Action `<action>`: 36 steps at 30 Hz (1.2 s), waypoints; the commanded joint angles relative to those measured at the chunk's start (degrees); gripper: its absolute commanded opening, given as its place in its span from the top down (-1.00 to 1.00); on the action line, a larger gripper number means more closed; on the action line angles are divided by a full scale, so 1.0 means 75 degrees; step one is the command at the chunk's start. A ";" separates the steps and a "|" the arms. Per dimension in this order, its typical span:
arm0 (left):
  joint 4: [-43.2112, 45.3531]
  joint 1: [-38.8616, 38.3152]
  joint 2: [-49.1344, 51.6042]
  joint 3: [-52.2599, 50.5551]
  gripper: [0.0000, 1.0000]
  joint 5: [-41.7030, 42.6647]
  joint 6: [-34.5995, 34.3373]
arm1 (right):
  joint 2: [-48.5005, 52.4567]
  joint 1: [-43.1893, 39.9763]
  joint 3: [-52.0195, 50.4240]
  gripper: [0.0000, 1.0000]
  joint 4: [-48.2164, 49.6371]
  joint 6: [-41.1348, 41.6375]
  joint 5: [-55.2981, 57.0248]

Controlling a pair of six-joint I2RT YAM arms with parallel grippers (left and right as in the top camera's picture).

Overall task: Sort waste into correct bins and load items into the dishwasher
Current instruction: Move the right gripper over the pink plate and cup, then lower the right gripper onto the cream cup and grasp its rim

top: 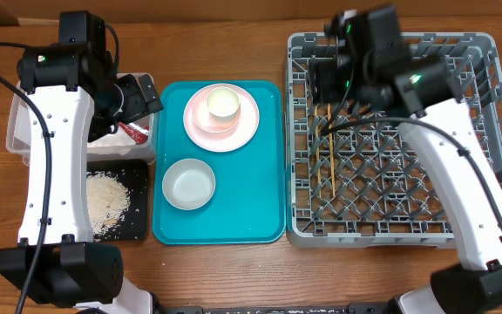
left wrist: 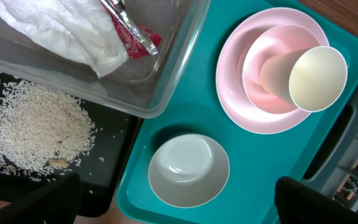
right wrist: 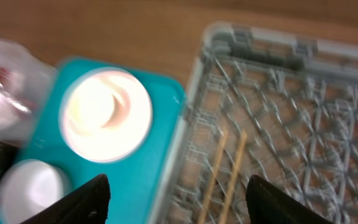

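The wooden chopsticks [top: 329, 144] lie flat in the grey dishwasher rack [top: 382, 234], near its left wall. My right gripper [top: 325, 78] hangs open above them with nothing between its fingers; below it, the chopsticks [right wrist: 225, 174] rest on the lattice. My left gripper [left wrist: 179, 205] is open and empty above the clear tub. A white cup [left wrist: 316, 78] sits in a pink bowl [left wrist: 260, 62] on the pink plate [left wrist: 235, 106]. The clear tub [left wrist: 166, 93] holds the napkin [left wrist: 55, 28] and red wrapper [left wrist: 135, 37]. Rice [left wrist: 30, 130] lies on the black tray [left wrist: 114, 155].
The teal serving tray [top: 260, 174] carries the plate stack and the pale-green bowl, between the bins on the left and the rack on the right. The clear tub [top: 24, 131] sits behind the black tray [top: 138, 196]. Upright pegs fill the rack floor.
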 commanded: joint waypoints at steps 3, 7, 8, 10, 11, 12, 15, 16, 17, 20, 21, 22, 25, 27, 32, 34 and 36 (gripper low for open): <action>0.0009 -0.0003 -0.0047 -0.0012 -1.00 -0.0020 0.0061 | 0.1454 0.0291 0.1408 -0.43 -0.0061 -0.0090 -0.0825; 0.0006 -0.0003 -0.0047 -0.0012 -1.00 -0.0020 0.0061 | 0.2334 0.0912 0.1565 -0.42 0.0227 -0.0589 -0.0781; 0.0006 -0.0003 -0.0047 -0.0012 -1.00 -0.0020 0.0061 | 0.2535 0.1102 0.1565 -0.41 0.0315 -0.0694 -0.0647; 0.0009 -0.0003 -0.0047 -0.0009 -1.00 -0.0020 0.0061 | 0.2838 0.1478 0.1565 -0.40 0.0469 -0.0833 -0.0262; 0.0009 -0.0003 -0.0047 -0.0009 -1.00 -0.0020 0.0061 | 0.3075 0.1818 0.1562 -0.40 0.0653 -0.1102 0.0096; 0.0009 -0.0003 -0.0047 -0.0012 -1.00 -0.0020 0.0061 | 0.3197 0.1999 0.1562 -0.40 0.0799 -0.1192 0.0335; 0.0009 -0.0003 -0.0047 -0.0012 -1.00 -0.0020 0.0061 | 0.3523 0.2410 0.1562 -0.25 0.1311 -0.1513 0.0889; 0.0009 -0.0003 -0.0047 -0.0009 -1.00 -0.0020 0.0061 | 0.3625 0.2509 0.1562 -0.18 0.1437 -0.1550 0.0988; 0.0009 -0.0003 -0.0047 -0.0009 -1.00 -0.0020 0.0061 | 0.3689 0.2570 0.1559 -0.12 0.1527 -0.1553 0.1017; 0.0009 -0.0003 -0.0047 -0.0009 -1.00 -0.0020 0.0061 | 0.3926 0.2696 0.1559 -0.01 0.1731 -0.1568 0.1011; 0.0009 -0.0003 -0.0047 -0.0012 -1.00 -0.0020 0.0061 | 0.3995 0.2702 0.1559 0.01 0.1772 -0.1565 0.1008; 0.0009 -0.0003 -0.0047 -0.0009 -1.00 -0.0020 0.0061 | 0.4048 0.2702 0.1559 0.02 0.1810 -0.1565 0.1008; 0.0006 -0.0003 -0.0047 -0.0012 -1.00 -0.0020 0.0061 | 0.4249 0.2699 0.1440 0.09 0.2095 -0.1565 0.0970; 0.0009 -0.0003 -0.0047 -0.0012 -1.00 -0.0020 0.0061 | 0.4386 0.2702 0.1413 0.12 0.2226 -0.1565 0.0860; 0.0009 -0.0003 -0.0047 -0.0012 -1.00 -0.0020 0.0061 | 0.4634 0.2716 0.1413 0.23 0.2320 -0.1556 0.0781; 0.0009 -0.0003 -0.0047 -0.0012 -1.00 -0.0020 0.0061 | 0.4651 0.2716 0.1411 0.29 0.2308 -0.1536 0.0740; 0.0009 -0.0003 -0.0047 -0.0012 -1.00 -0.0020 0.0061 | 0.4654 0.2716 0.1411 0.31 0.2302 -0.1507 0.0612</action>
